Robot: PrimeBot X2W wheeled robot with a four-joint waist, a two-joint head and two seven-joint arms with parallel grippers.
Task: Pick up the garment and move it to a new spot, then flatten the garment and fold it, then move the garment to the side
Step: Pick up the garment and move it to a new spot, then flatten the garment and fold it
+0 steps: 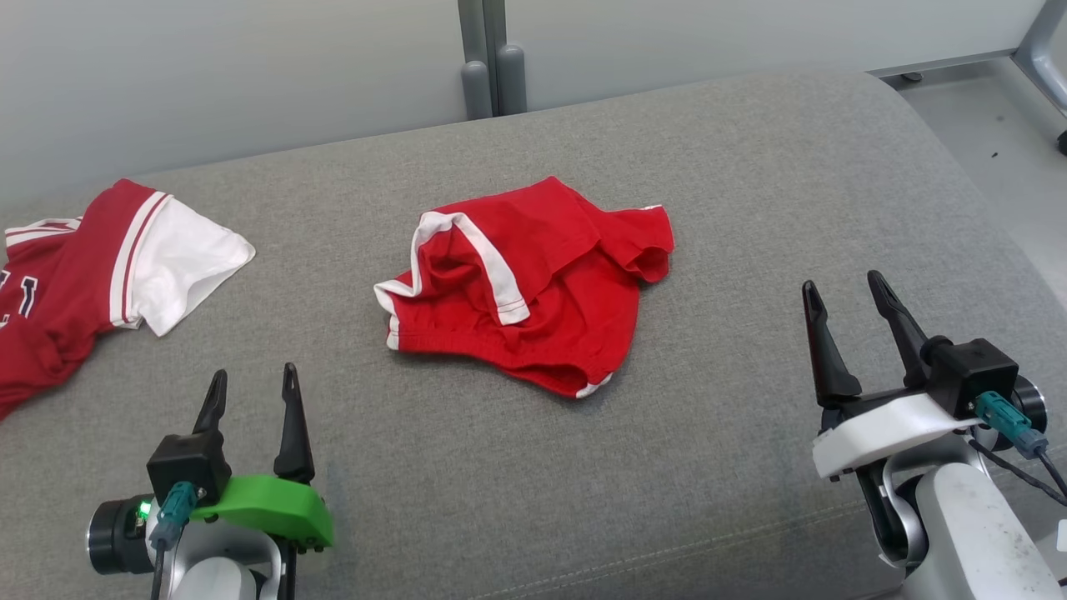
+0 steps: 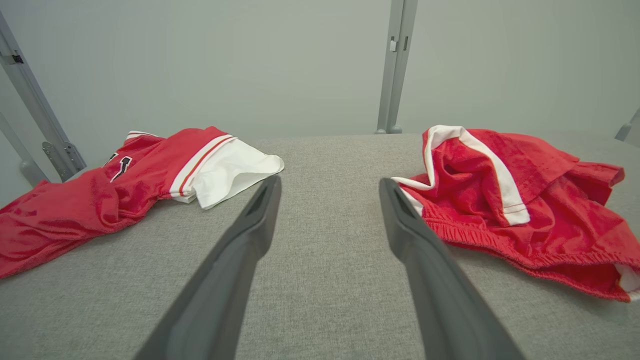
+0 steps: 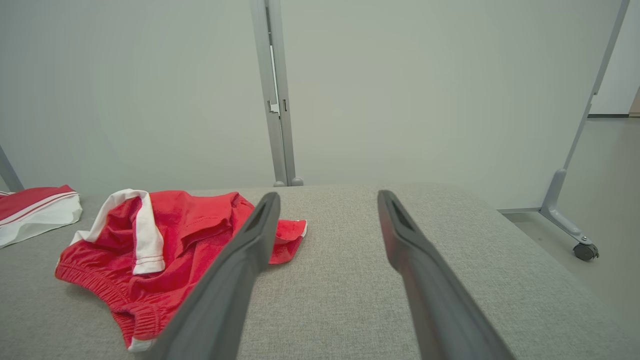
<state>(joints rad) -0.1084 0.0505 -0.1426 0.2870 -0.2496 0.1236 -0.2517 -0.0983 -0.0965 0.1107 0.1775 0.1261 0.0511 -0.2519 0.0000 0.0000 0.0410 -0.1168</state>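
The garment [image 1: 533, 283] is a pair of red shorts with white side stripes, lying crumpled in the middle of the grey cushioned surface [image 1: 750, 192]. In the left wrist view the shorts [image 2: 520, 200] lie ahead and to the right; in the right wrist view the shorts [image 3: 160, 240] lie ahead and to the left. My left gripper [image 1: 254, 383] stands open at the lower left, well short of the shorts. At the lower right my right gripper [image 1: 842, 292] is open too, off to the shorts' right. Both hold nothing.
A red and white jersey [image 1: 92, 275] lies crumpled at the surface's left edge, also seen as the jersey [image 2: 130, 185] from the left wrist. A grey partition post [image 1: 492, 58] stands behind. The surface's right edge drops to the floor [image 1: 1000, 142], where a wheeled frame leg [image 3: 570, 225] stands.
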